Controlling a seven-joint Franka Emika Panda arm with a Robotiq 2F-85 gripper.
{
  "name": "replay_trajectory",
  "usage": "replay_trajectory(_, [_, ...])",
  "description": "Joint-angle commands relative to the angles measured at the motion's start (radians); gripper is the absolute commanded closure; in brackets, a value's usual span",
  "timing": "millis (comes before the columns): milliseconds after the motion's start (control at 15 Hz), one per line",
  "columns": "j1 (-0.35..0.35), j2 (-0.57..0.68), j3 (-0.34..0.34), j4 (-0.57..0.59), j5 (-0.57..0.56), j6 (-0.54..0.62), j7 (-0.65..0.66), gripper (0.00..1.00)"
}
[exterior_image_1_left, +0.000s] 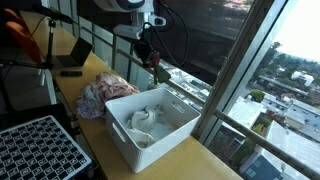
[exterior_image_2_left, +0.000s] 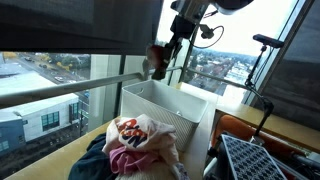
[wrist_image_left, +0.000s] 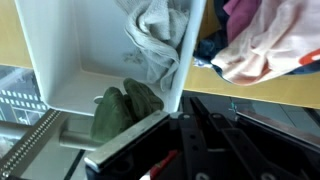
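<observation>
The claw (exterior_image_1_left: 150, 55) hangs high over the white bin (exterior_image_1_left: 168, 140), close to the window. It is squeezed nearly all the way shut. It looks like it is pinching 1 small cloth (wrist_image_left: 125, 108). That cloth looks green in the wrist view and dangles in the air, touching nothing else. It is above the bin, near 1 edge and not over the middle.

Inside the bin lies a pale cloth (exterior_image_1_left: 145, 122), all crumpled. Just beside the bin on the surface (exterior_image_1_left: 205, 160) is a pile of clothes (exterior_image_2_left: 135, 140), pink, white and dark. A flat board with black and white checks sits near the pile.

What could go wrong? The pinch looks thin, so the small cloth might slip out early if the arm jerks. It hangs close to the bin's edge, so if it fell now it could catch on the rim or land outside by the window. If the claw goes down too far to the side, it could bump the bin wall and push the bin along the surface.
</observation>
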Motion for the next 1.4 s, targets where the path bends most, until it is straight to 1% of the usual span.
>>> replay_trajectory(0, [0.044, -0.098, 0.075, -0.039, 0.031, -0.032, 0.025, 0.99])
replay_trajectory(200, [0.087, -0.103, 0.134, -0.101, 0.044, -0.011, 0.055, 0.99])
replay_trajectory(467, [0.124, -0.041, 0.181, -0.189, 0.071, 0.005, 0.063, 0.99])
replay_trajectory(800, [0.165, 0.2, 0.204, -0.167, 0.084, 0.02, 0.089, 0.99])
replay_trajectory(933, [0.183, 0.3, 0.184, -0.153, 0.061, 0.037, 0.107, 0.99])
replay_trajectory(1067, [0.181, 0.368, 0.168, -0.135, 0.066, 0.04, 0.103, 0.99])
replay_trajectory(1133, [0.175, 0.388, 0.157, -0.123, 0.069, 0.036, 0.1, 0.89])
replay_trajectory(1200, [0.169, 0.401, 0.149, -0.11, 0.072, 0.028, 0.097, 0.67])
replay_trajectory(1267, [0.157, 0.4, 0.14, -0.102, 0.079, 0.02, 0.089, 0.64])
replay_trajectory(1333, [0.148, 0.4, 0.131, -0.093, 0.085, 0.014, 0.084, 0.64])
